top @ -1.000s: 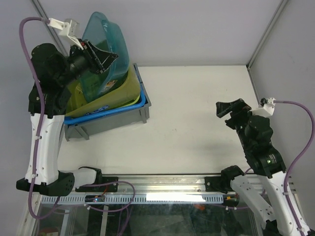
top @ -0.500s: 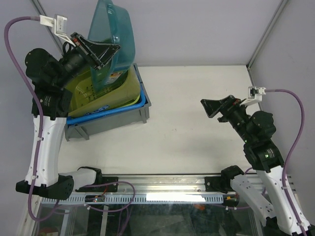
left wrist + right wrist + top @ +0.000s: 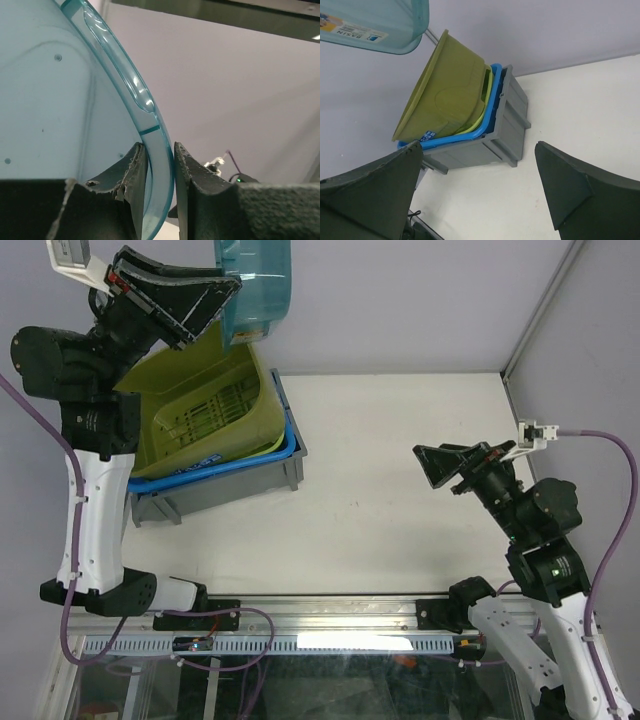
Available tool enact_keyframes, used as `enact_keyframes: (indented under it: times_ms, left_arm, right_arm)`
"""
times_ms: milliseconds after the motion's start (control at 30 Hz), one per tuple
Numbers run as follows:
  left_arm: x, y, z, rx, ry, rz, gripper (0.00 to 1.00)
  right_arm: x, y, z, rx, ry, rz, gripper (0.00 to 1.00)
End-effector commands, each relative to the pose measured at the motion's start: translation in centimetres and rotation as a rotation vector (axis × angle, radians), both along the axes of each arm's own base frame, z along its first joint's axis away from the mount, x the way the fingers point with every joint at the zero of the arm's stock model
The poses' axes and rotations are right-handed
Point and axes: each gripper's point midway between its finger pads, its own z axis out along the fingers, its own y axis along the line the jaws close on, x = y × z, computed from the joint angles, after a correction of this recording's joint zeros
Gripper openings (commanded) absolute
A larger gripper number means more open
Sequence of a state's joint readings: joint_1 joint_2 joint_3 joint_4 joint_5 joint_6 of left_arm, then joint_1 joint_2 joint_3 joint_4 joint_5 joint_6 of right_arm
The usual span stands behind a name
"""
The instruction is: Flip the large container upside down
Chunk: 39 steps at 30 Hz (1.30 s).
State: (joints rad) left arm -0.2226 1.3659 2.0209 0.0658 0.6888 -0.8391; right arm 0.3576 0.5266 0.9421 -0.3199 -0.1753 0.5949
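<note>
White tabletop between pale grey walls, top view: the large dark-grey rectangular plastic crate (image 3: 230, 490) stands upright at 10 o'clock on the table. A bright blue smooth plastic tub (image 3: 215, 468) sits nested in it, with a lime-green plastic tub (image 3: 200, 410) tilted inside that. The left gripper (image 3: 222, 300) holds a translucent teal plastic basin (image 3: 258, 280) aloft at 11 o'clock, above the stack. The right gripper (image 3: 440, 465) hangs at 3 o'clock, spread and empty. Judged step: unloading the crate before it can be turned. The basin is best set down well apart from the crate, leaving room to tip it.

Left wrist view: both fingers (image 3: 131, 175) pinch the basin's curved rim, one on each side of the wall. The hold is narrow, so a slow carry seems wise.

Right wrist view: jaws stand wide apart with nothing between them. The crate shows ribbed grey side walls and rim, its mouth upward and not yet inverted. The tubs lean toward 10 o'clock, and the crate's base is hidden.
</note>
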Motion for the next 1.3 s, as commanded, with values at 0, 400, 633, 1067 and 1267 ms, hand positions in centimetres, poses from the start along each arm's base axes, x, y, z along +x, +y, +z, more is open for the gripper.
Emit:
enact_keyframes:
  times_ms: [0,400,633,1067,1267]
  left_arm:
    - [-5.4,-0.7,3.0,-0.023,-0.182,-0.143,0.00]
    - [0.3,-13.6,-5.1,0.136,0.023,-0.404,0.00]
    - [5.8,-19.6,-14.2,0.301,0.187,-0.388,0.00]
    - [8.4,-23.2,-16.0,-0.074,0.507,-0.603,0.00]
    - [9.4,-25.9,-16.6,-0.222,0.624,-0.801,0.00]
  right_arm:
    - [-1.1,-2.3,2.6,-0.094,-0.083,-0.093,0.99]
    - [-2.5,-15.3,8.2,-0.222,-0.110,-0.745,0.99]
    - [-1.9,-18.0,5.7,-0.327,0.057,-0.906,0.99]
    - [-2.9,-21.6,4.6,-0.282,0.092,-1.148,0.99]
    - [-4.3,-21.7,8.7,-0.210,-0.041,-1.119,0.99]
